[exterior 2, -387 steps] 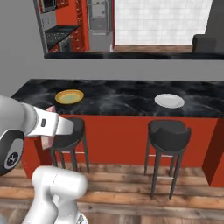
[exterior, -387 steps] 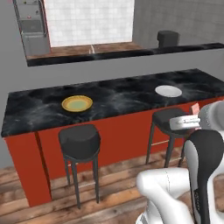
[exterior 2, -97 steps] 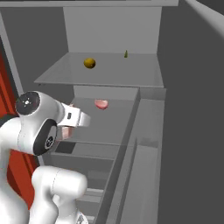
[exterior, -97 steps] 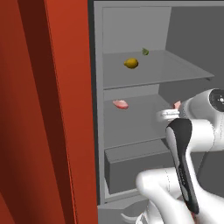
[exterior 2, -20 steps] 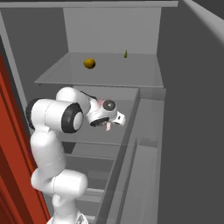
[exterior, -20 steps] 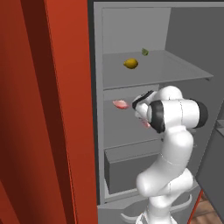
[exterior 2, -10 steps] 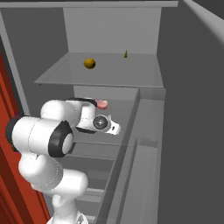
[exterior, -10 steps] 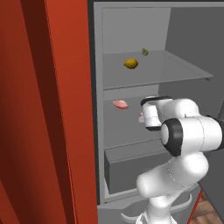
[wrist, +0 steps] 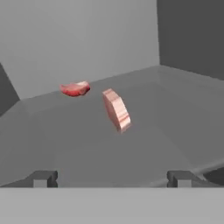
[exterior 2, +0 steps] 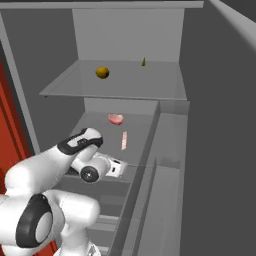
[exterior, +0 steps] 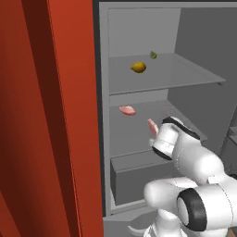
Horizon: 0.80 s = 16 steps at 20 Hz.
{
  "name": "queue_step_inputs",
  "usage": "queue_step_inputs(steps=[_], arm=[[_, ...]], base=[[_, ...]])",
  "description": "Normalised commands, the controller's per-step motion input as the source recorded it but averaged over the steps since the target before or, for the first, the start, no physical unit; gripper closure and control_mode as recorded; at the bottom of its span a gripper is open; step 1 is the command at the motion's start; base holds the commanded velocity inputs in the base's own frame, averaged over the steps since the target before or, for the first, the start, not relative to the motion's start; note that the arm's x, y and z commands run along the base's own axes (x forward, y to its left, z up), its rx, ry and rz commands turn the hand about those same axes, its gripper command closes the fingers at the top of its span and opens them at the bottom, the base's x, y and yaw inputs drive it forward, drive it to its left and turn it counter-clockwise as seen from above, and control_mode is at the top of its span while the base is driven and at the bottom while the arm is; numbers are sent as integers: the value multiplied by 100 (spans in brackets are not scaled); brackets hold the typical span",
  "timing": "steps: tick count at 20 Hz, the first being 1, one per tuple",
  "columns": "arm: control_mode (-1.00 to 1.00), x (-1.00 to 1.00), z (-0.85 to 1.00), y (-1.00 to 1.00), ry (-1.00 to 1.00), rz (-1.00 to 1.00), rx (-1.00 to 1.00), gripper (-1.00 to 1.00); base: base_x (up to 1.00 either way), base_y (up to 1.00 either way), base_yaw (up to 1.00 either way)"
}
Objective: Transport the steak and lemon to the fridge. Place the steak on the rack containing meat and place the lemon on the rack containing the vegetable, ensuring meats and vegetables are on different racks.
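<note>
1. We note flat, even rendered light; no glare anywhere.
2. The fridge (exterior: 139, 92) interior reads mid-grey, its side walls darker than the back panel.
3. Shadows are faint and soft under the shelves.
4. Hand view is soft and slightly blurred; base views are coarse and low in detail.

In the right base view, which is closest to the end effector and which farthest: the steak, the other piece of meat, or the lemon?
From the end effector:
1. The steak, on edge on the middle shelf, just beyond it.
2. The other piece of meat, further back on the same shelf.
3. The lemon, up on the top shelf.
</note>
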Motion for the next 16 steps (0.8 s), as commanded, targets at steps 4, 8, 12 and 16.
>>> queue_step_inputs(steps=[4, 8, 12, 16], arm=[[-100, -59, 96, 0, -1, -26, -2, -100], [-100, -41, 100, 0, 0, -17, 0, -100], [-100, -54, 100, -9, 10, -14, 0, -100], [-100, -46, 100, -26, 24, -12, 0, -100]], base=[[0, 0, 0], [0, 0, 0], [0, 0, 0], [0, 0, 0]])
